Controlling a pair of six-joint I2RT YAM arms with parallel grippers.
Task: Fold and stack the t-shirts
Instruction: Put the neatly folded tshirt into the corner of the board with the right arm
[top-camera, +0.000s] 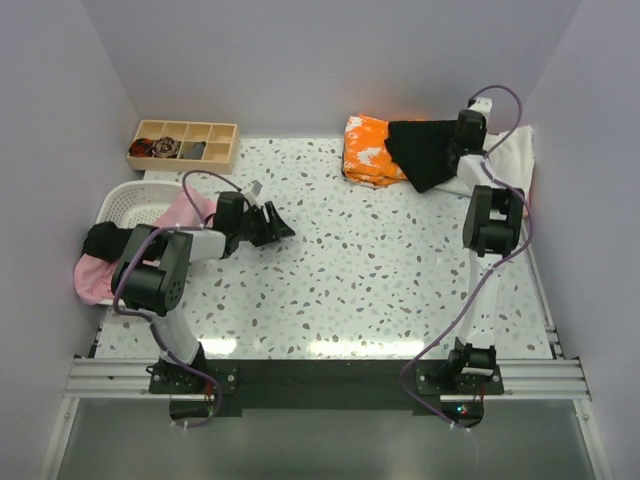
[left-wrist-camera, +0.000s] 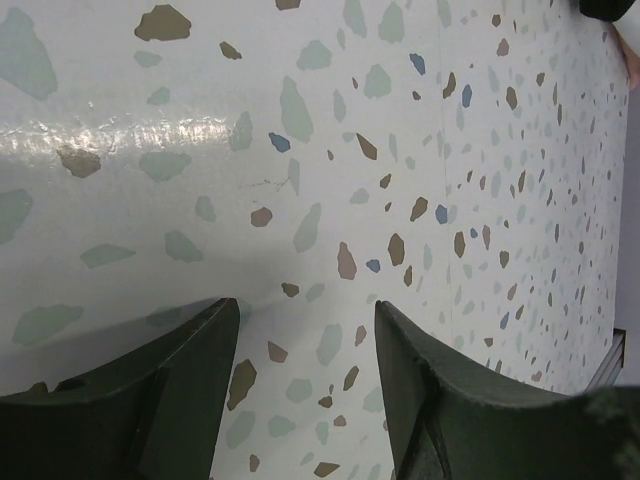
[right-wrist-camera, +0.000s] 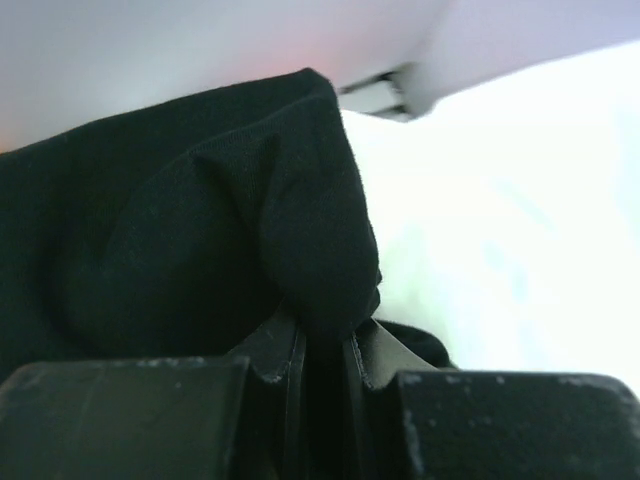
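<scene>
— Where is the right hand (right-wrist-camera: 322, 345)?

— Up in the far right corner of the counter (top-camera: 380, 270), with the arm stretched toward the back wall. Its two fingers are pressed almost together, pinching a fold of the black t-shirt (right-wrist-camera: 200, 230). On the wrist camera the cloth bunches up right above the fingertips.

— And the rest of that shirt?

— From above it spreads as a dark wedge pointing toward the near side. Its left edge lies over the right end of the orange t-shirt (top-camera: 368, 150), the white-blotched one, which sits folded at the back edge. I can't tell from here whether the black one is raised off the counter or resting on it.

— Anything on its other side?

— The cream t-shirt (top-camera: 512, 158), against the right wall, just beside the right arm and partly hidden by it.

— What about the left hand (left-wrist-camera: 305, 312)?

— It's spread, with nothing between the fingers. It hangs low over bare speckled counter, pointing to the right, well apart from the shirts at the back.

— Any other shirts?

— The pink t-shirt (top-camera: 92, 278) spills over the white slotted basket (top-camera: 125, 205) at the left edge, behind the left arm. A strip of dark cloth (top-camera: 100, 238) lies across it.

— And in the back left corner?

— The wooden tray (top-camera: 205, 140). It has a few small things in its left compartments, too small for me to name.
</scene>
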